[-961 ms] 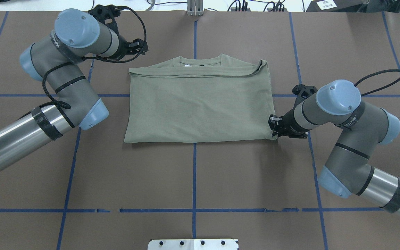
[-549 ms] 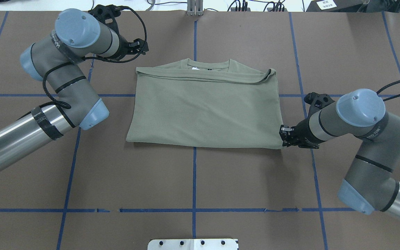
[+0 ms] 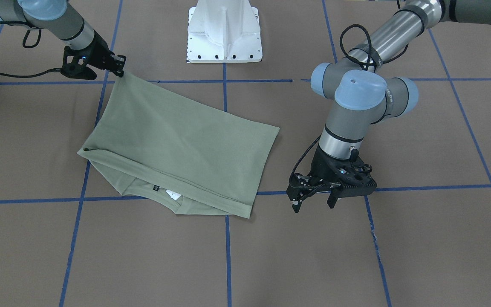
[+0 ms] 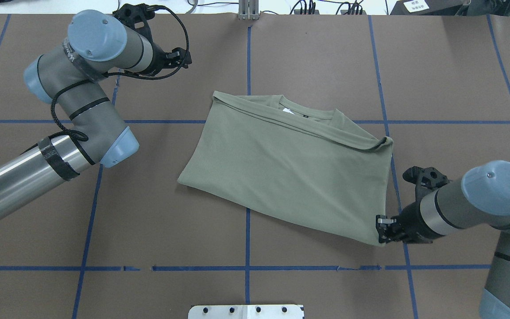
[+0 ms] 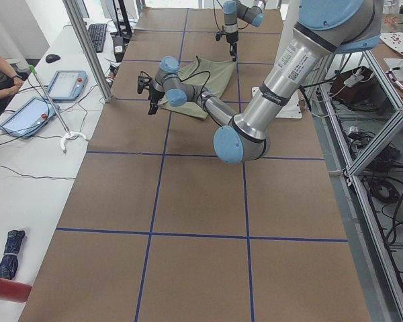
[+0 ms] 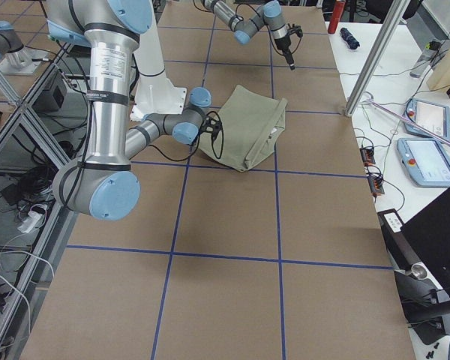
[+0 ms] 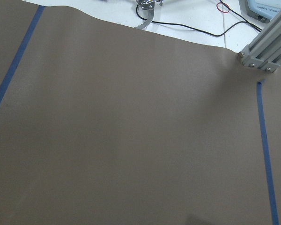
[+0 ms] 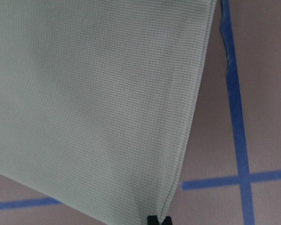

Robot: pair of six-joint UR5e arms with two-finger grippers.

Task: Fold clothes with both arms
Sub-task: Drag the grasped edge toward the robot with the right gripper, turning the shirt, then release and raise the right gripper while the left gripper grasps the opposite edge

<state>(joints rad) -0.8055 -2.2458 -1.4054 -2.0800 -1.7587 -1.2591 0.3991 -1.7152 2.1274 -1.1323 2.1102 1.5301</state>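
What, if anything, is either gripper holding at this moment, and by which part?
The right gripper is shut on the green shirt, pinching its bottom corner on the robot's right, opposite the collar. The left gripper is open and holds nothing.

One green shirt [image 4: 290, 173], two robot arms [image 4: 84, 106] [image 4: 481, 199]

You have a brown table [image 4: 148, 212] crossed by blue tape lines [image 4: 247, 239]. The green shirt [image 4: 290, 173] lies askew across the frame's centre; the white pedestal base [image 4: 246, 311] sits at bottom centre.
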